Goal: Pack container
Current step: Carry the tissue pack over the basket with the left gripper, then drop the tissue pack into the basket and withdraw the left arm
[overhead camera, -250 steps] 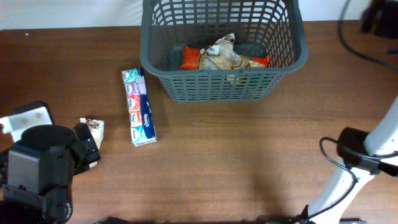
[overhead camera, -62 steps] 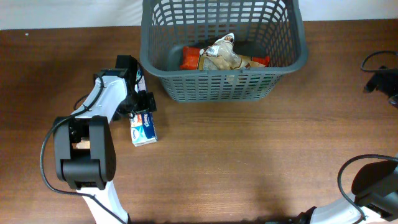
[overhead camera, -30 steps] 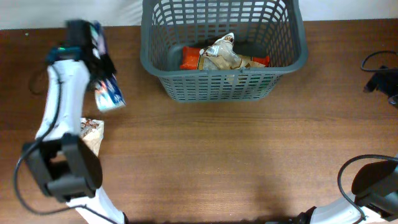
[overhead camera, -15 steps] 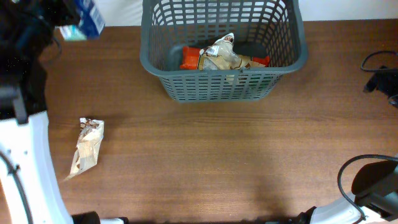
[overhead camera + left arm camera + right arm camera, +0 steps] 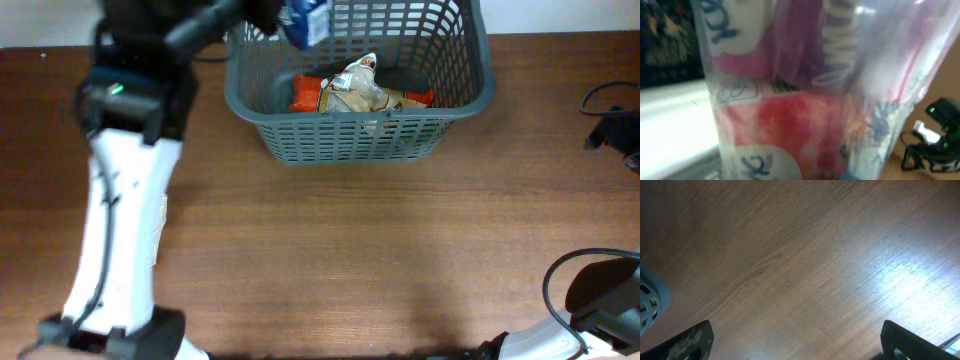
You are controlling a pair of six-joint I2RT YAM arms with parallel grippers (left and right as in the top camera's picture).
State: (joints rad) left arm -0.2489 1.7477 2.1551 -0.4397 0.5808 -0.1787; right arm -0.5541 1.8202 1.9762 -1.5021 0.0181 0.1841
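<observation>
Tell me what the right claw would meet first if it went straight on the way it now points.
The right claw would most likely meet the wooden table; nothing else lies ahead, though depth is unclear.

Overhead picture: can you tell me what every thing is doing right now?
container: upright on the table, open on top, partly filled.
orange packet: lying inside the container.
crinkly clear bag: lying inside the container, partly over the orange packet.
tissue pack: up in the air over the container's far left corner.
left fingers: shut on the tissue pack.
right fingers: open, nothing between them.
</observation>
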